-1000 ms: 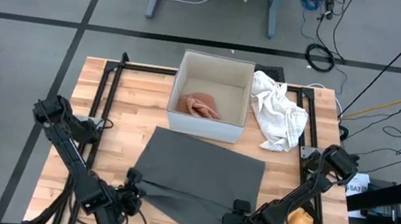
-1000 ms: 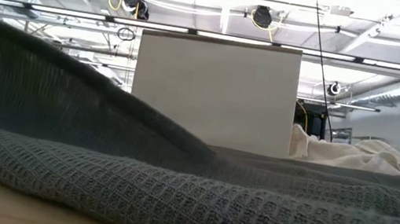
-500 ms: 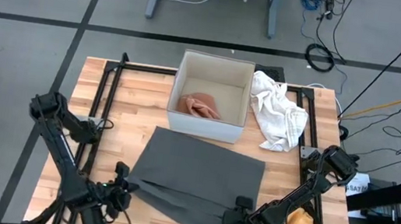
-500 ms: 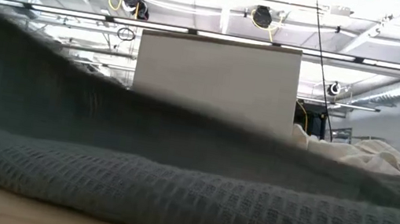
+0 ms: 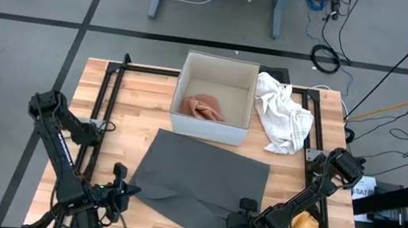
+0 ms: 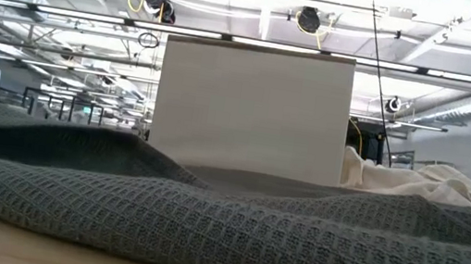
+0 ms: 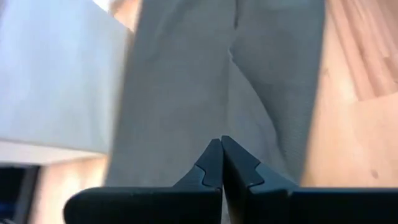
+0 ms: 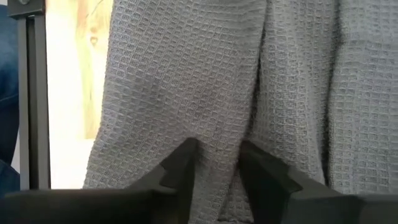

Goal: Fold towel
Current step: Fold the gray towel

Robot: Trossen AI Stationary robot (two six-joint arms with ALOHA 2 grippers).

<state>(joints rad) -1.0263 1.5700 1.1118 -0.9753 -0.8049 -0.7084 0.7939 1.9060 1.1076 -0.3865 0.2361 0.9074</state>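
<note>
Desk (image 5: 121, 106) of pale wood carrying the grey towel (image 5: 206, 182), which lies spread in its near half, in front of the white box (image 5: 215, 100), wrinkled at its near edge and judged not yet folded. Left end effector (image 5: 114, 193), pressed together, sits at the towel's near left corner; right end effector (image 5: 239, 224), part-spread, straddles a ridge at the near edge.

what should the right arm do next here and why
Probably finish closing the right pincer: its jaws sit partly apart with a ridge of the towel between them at the near edge. The left pincer is shut at the towel's near-left corner, though a grip there can't be confirmed. Once both hold, lifting the near edge toward the box likely makes the fold.
</note>
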